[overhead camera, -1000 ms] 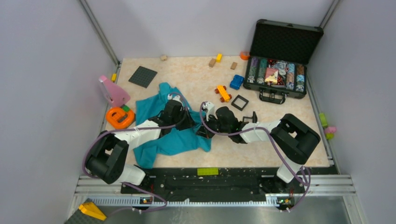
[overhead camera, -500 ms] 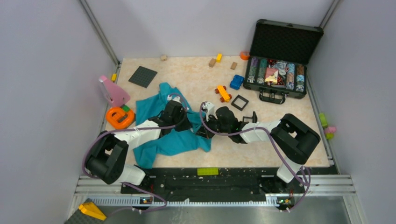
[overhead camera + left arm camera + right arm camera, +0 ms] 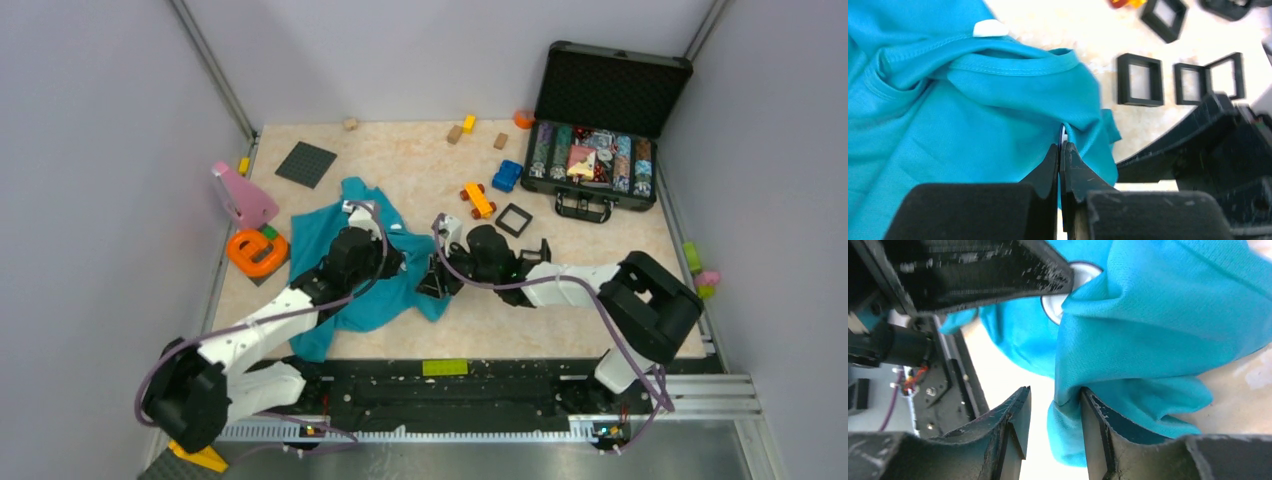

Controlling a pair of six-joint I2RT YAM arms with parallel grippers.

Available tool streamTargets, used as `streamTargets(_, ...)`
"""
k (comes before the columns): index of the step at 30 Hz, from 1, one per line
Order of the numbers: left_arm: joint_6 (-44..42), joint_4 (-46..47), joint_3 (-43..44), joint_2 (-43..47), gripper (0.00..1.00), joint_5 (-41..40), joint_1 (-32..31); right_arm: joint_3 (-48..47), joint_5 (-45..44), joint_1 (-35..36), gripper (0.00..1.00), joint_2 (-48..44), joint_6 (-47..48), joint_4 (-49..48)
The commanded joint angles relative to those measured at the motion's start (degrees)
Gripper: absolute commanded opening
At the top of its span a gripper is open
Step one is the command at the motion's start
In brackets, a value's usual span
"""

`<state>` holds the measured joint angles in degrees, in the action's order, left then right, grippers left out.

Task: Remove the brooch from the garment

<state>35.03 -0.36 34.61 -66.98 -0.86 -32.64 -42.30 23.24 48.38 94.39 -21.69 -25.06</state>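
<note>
A large teal-blue cloth garment [image 3: 310,230] lies crumpled at eight o'clock on the beige table [image 3: 400,170]. At its four o'clock edge the left gripper [image 3: 1062,150] pinches a small round pale brooch [image 3: 1055,302], fingers pressed together. The right gripper [image 3: 1054,392], slightly parted, straddles a fabric fold.

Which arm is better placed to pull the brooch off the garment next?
Probably left. The left gripper is shut on the round brooch at the garment edge; the right gripper only straddles a fold of it, jaws apart, suited to holding.
</note>
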Motion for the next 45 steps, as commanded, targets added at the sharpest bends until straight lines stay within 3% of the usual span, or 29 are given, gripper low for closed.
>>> streamTargets(1, -9.01, 6.03, -3.31, 12.25, 0.0, -10.57, -4.73, -0.93, 1.09, -0.55, 0.43, -9.13, -1.38, -0.39)
streamTargets(5, -13.49, 4.58, -3.52, 18.62, 0.0, -15.46, -6.77, 0.65, 3.89, -3.61, 0.44, -15.16, -4.25, -2.85)
streamTargets(8, -18.24, 3.25, -2.32, 21.01, 0.0, -15.81, -8.72, -1.53, 4.45, -3.91, 0.57, -17.58, -0.74, -0.73)
streamTargets(10, -21.65, 1.52, -0.23, 21.55, 0.0, -18.22, -11.43, -5.29, 3.84, -3.9, 0.61, -17.31, 1.83, 3.25)
streamTargets(13, -25.7, -9.96, 8.4, 18.63, 0.0, -26.92, -15.79, -9.16, 0.43, -4.22, 0.62, -16.86, 2.95, 7.72)
streamTargets(17, -27.41, -29.94, 24.41, 10.54, 0.0, -40.0, -19.46, -9.81, -2.96, -4.95, 0.63, -16.75, 2.1, 7.25)
streamTargets(19, -28.47, -35.26, 28.02, 7.86, 0.0, -48.26, -21.87, -9.73, -3.91, -5.11, 0.63, -16.3, 1.57, 6.71)
streamTargets(21, -32.64, -33.84, 28.42, 7.21, 0.0, -55.56, -23.52, -9.45, -4.6, -5.29, 0.63, -15.69, 0.16, 5.76)
streamTargets(25, -44.55, -21.77, 25.62, 10.73, 0.0, -61.39, -24.13, -8.03, -4.97, -6.67, 0.62, -15.37, -3.71, 1.83)
streamTargets(29, -65.14, 0.59, 17.28, 17.83, 0.0, -58.28, -24.13, -8.09, -0.1, -10.37, 0.62, -15.11, -7.23, -2.87)
streamTargets(32, -71.51, 7.48, 13.83, 22.3, 0.0, -50.74, -24.09, -11.98, 5.08, -10.67, 0.71, -12.48, -5.33, -1.73)
streamTargets(36, -69.99, 4.82, 14.58, 24.39, 0.0, -43.35, -24.05, -17.34, 10.54, -10.69, 0.8, -6.62, -2.99, -1.99)
streamTargets(40, -65.09, -3.15, 15.6, 27.9, 0.0, -32.04, -23.91, -20.85, 14.86, -10.52, 0.84, -2.95, 1.22, -5.53)
streamTargets(45, -63.42, -6.4, 14.22, 32.31, 0.0, -24.94, -23.78, -23.62, 18.93, -8.85, 0.89, -1.62, 5.59, -8.78)
